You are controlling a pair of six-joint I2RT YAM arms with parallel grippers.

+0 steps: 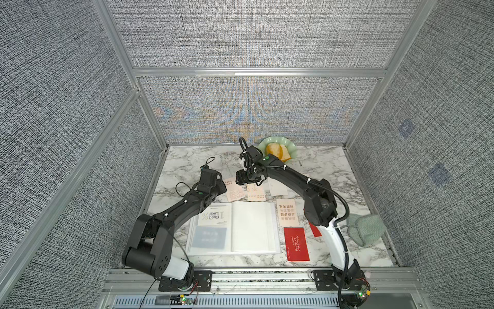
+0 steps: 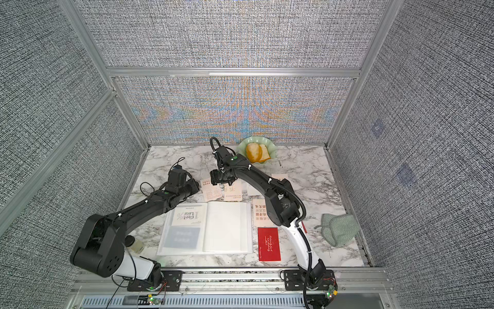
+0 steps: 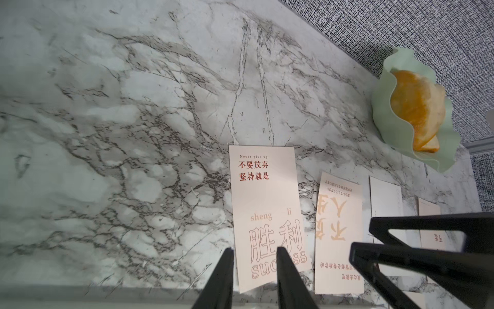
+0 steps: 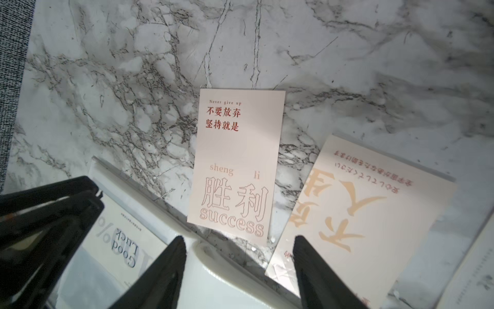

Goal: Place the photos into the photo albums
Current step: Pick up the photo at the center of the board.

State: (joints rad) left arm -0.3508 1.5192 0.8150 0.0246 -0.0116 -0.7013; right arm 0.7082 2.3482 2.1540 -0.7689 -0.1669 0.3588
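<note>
The thin, slippery "success" photo point(image 3: 267, 203) beyond the photo album point(image 1: 254, 227) probably needs an edge pinch; the left gripper point(image 3: 255, 250) is narrowly open above the table, the right gripper point(image 4: 239, 239) wide and empty.

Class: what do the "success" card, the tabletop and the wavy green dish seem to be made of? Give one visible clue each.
Success card: thin matte paper, flat with crisp edges. Tabletop: marble look, grey veins, soft sheen; stone or printed film, unclear. Green dish: smooth, ruffled rim; perhaps glass or plastic.

A: Surface?
B: Marble-print table point(image 1: 187, 166). Open album point(image 1: 254, 227) flat near front; cream cards point(image 1: 235, 192) behind it, red card point(image 1: 296, 243) beside it.
A: Else?
B: Green dish point(image 1: 290, 145) at back; knitted cloth point(image 1: 366, 228), right edge.
</note>
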